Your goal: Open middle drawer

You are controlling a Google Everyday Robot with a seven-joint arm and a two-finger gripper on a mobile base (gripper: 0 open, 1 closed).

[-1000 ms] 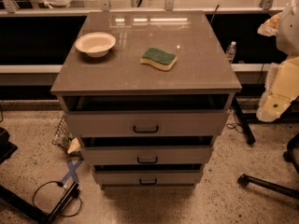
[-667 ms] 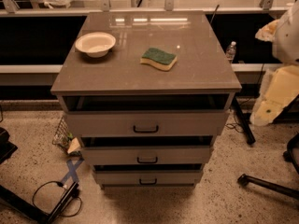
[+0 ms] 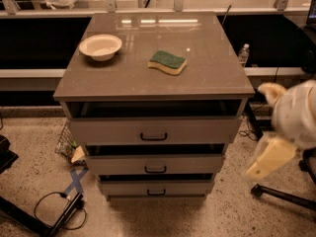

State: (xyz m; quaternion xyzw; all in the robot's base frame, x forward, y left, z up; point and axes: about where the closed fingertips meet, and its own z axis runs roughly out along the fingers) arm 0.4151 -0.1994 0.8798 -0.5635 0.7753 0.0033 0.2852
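**Gripper out right, middle drawer untouched**

Watching from the front: the robot's cream-coloured plastic gripper point(image 3: 270, 158) hangs in the lower right of the frame. It's well apart from the cabinet & touching nothing. It's spread fully open.

The task's thing is the wide, shallow grey-beige middle drawer point(image 3: 197, 164), centre-low in the frame. It's the 2nd of three fronts stacked under the grey-brown bench point(image 3: 212, 80). Its small black bar handle point(image 3: 155, 169) sits at the centre of the front. By my read it isn't pulled out past its neighbours, so the job's at the approach stage.

Key relation: the handle lies left of the gripper, approx. level w/ it in the frame, w/ the cabinet's right front corner between them. The bar's long axis runs left-right. So I'd judge the one arm must swing left to face the front, take the bar square-on, then pull toward the bottom of the frame.

Risk: the top drawer's handle point(image 3: 153, 137) & the bottom drawer's handle point(image 3: 156, 192) sit just above & below, so it's easy to grab the wrong one.

The shallow white bowl point(image 3: 100, 47) & green-and-yellow sponge point(image 3: 168, 62) rest up on the bench, clear of the route.
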